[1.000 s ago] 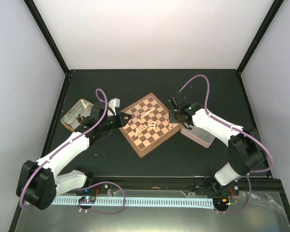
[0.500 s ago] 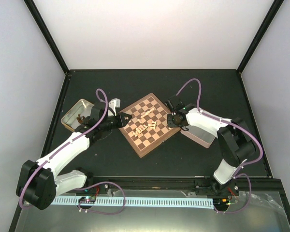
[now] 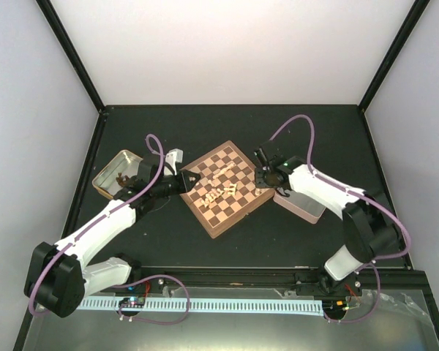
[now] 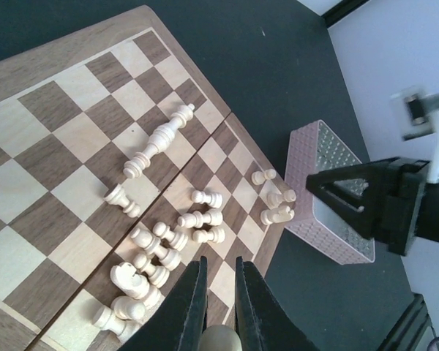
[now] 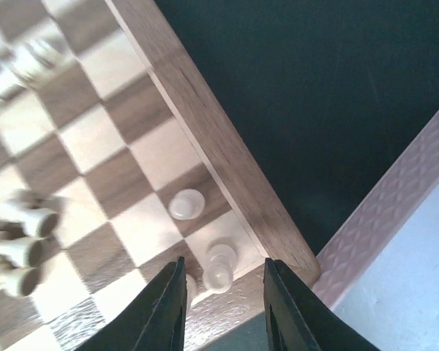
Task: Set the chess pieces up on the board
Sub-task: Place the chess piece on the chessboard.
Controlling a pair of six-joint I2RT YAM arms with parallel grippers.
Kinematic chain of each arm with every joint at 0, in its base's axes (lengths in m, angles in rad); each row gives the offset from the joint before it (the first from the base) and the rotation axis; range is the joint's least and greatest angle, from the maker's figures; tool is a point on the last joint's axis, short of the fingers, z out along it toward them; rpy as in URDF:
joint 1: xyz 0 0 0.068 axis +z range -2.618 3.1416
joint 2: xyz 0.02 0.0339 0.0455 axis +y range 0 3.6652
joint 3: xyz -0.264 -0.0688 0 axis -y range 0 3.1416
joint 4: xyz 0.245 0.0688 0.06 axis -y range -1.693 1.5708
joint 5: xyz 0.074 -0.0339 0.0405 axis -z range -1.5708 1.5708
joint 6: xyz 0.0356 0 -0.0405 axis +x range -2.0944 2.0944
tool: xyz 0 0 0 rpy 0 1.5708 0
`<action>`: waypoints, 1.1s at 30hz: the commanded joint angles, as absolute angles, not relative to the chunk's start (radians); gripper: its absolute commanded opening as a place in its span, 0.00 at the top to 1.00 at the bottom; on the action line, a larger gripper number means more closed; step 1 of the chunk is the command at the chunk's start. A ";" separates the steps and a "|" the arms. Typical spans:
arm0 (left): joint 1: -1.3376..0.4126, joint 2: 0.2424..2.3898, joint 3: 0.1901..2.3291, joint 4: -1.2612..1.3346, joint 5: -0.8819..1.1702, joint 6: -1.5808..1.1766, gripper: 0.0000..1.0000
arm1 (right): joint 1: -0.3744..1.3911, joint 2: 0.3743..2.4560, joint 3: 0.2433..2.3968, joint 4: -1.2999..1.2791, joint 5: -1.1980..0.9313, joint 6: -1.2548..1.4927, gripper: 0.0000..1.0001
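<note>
The board [image 3: 233,211] lies turned like a diamond at mid-table. Several cream chess pieces [image 3: 221,191] lie in a heap near its middle, and a few stand at its right corner [image 3: 259,190]. My left gripper [image 3: 187,180] is over the board's left edge. In the left wrist view its fingers [image 4: 219,265] are shut on a cream chess piece [image 4: 221,338] above the heap [image 4: 157,245]. My right gripper [image 3: 263,176] is open over the right corner. In the right wrist view [image 5: 222,268] an upright piece [image 5: 219,265] stands between its fingers and a pawn [image 5: 185,204] just beyond.
A metal tin [image 3: 117,172] with dark pieces stands left of the board. A pink tin [image 3: 301,205] lies right of it, close under my right arm, and shows in the left wrist view [image 4: 329,197] and the right wrist view [image 5: 395,241].
My right gripper dipped towards the board's right corner, then drew back a little. The left arm has not moved.
</note>
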State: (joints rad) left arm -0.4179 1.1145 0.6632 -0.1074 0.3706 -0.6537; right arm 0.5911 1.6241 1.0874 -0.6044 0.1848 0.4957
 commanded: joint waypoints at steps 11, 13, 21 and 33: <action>-0.456 1.127 0.740 0.048 0.624 -0.902 0.96 | 0.718 1.344 0.936 -0.150 -0.432 0.251 0.53; -0.458 1.116 0.742 0.058 0.636 -0.939 0.96 | 0.740 1.333 0.927 -0.104 -0.467 0.248 0.48; -0.459 1.084 0.745 0.077 0.667 -1.022 0.95 | 0.772 1.325 0.944 -0.051 -0.553 0.212 0.44; -0.460 1.087 0.738 0.103 0.674 -1.052 0.95 | 0.799 1.399 1.058 -0.109 -0.449 0.224 0.58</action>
State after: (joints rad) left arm -0.4541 1.0988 0.7033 0.0620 0.6552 -1.0271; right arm 0.7925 1.3735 1.0065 -0.1024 -0.4988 0.2146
